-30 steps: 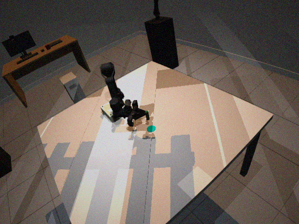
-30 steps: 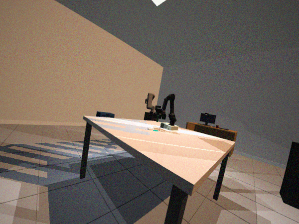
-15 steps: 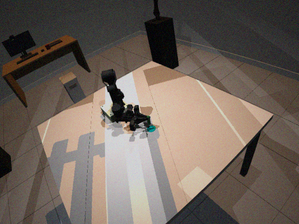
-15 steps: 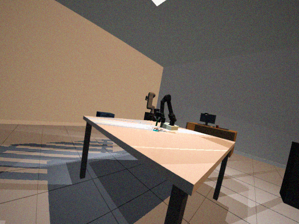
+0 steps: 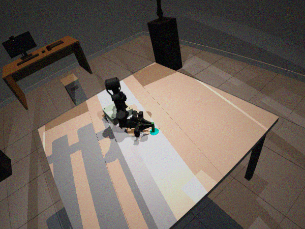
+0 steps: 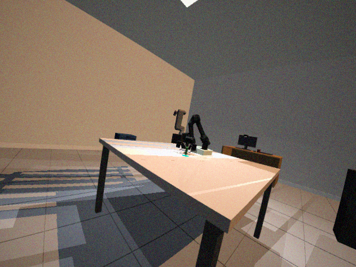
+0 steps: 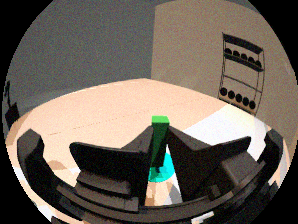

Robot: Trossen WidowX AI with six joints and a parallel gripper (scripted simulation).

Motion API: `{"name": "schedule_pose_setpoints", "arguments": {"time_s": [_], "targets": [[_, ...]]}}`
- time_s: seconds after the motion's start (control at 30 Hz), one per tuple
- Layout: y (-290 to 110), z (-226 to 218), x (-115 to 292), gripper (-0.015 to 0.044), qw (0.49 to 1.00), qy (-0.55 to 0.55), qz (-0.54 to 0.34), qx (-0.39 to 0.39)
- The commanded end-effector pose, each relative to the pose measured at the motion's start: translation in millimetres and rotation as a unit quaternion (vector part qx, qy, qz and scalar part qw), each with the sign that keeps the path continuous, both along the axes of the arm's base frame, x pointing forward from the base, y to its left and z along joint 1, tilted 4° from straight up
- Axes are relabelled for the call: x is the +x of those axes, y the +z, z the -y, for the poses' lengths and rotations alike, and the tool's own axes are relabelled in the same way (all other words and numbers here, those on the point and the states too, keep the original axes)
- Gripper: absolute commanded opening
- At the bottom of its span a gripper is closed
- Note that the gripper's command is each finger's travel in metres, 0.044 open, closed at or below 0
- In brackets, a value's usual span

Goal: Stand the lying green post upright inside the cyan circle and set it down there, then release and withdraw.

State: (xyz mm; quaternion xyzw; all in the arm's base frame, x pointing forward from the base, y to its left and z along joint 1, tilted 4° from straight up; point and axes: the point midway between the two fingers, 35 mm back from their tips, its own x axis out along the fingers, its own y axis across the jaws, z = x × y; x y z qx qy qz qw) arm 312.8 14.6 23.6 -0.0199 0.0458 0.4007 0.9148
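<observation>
From the top view, the green post [image 5: 153, 125] stands on end with its long axis close to vertical, its lower end over the near edge of the cyan circle [image 5: 154, 131], a flat disc on the counter [image 5: 208, 119]. The tool [image 5: 151, 125] is closed tight on the post from the side (whether the foot touches the disc cannot be told here). The arm is matte black and folded low; its base sits on a pale square plate.

In the exterior view the post [image 6: 186, 151] reads as a small upright green sliver above a thin line of cyan [image 6: 185, 155], under the tool [image 6: 186, 147]. The counter [image 6: 213, 181] is a smooth, peach-coloured slab on dark square legs.

The wrist view shows the post [image 7: 157, 144] as a square-section bar with a flat top, leaning slightly, pinched between the two dark, wedge-shaped fingers of the tool [image 7: 158, 156]. The cyan circle [image 7: 164, 172] lies just behind its lower end.
</observation>
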Motion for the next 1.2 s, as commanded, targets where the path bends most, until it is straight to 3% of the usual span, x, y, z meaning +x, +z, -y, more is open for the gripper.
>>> {"name": "schedule_pose_setpoints", "arguments": {"time_s": [0.0,0.33,0.8,1.17], "targets": [[-9,-3,2,0.0023,1.000,0.003,0.000,-0.007],[-9,-3,2,0.0023,1.000,0.003,0.000,-0.007],[-9,-3,2,0.0390,1.000,0.003,0.000,-0.007],[36,4,3,0.0400,1.000,-0.007,0.008,0.015]]}}
